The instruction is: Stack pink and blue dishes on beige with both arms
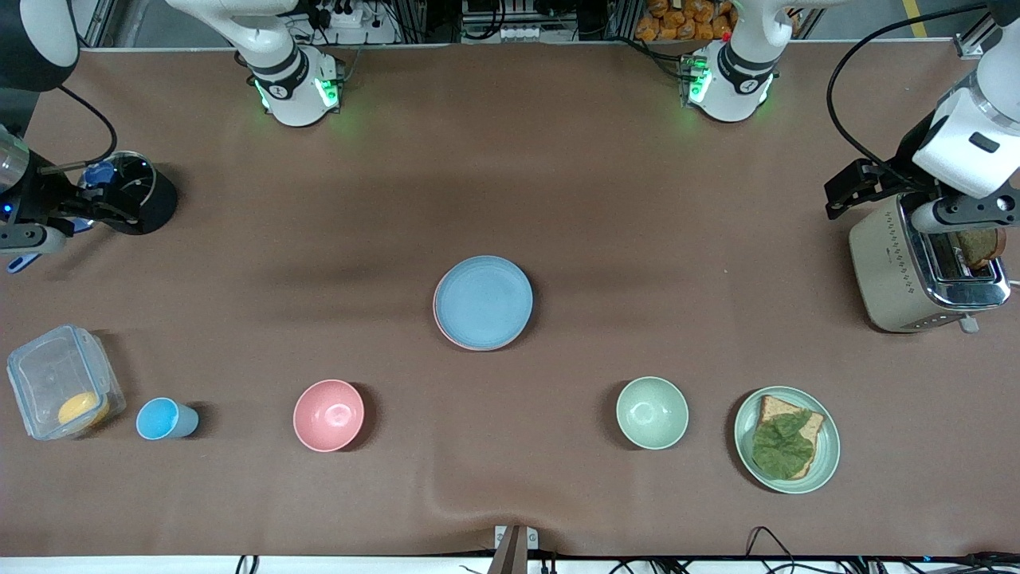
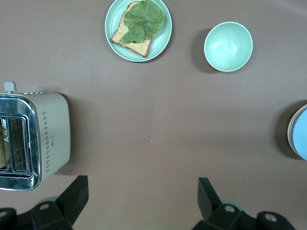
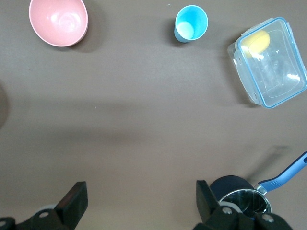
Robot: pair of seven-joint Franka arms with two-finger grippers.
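— What's at mid-desk?
— The blue dish (image 1: 484, 300) lies on the pink dish (image 1: 448, 335), only its rim showing.
— And nearer the camera?
— A pink bowl (image 1: 328, 414) and a green bowl (image 1: 652, 412).

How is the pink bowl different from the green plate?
The pink bowl is deep and smaller across; the green plate is flat and wider. The pink bowl holds nothing, while the green plate carries bread under a leaf. The bowl sits toward the right arm's end of the table, the plate toward the left arm's. Both are round.
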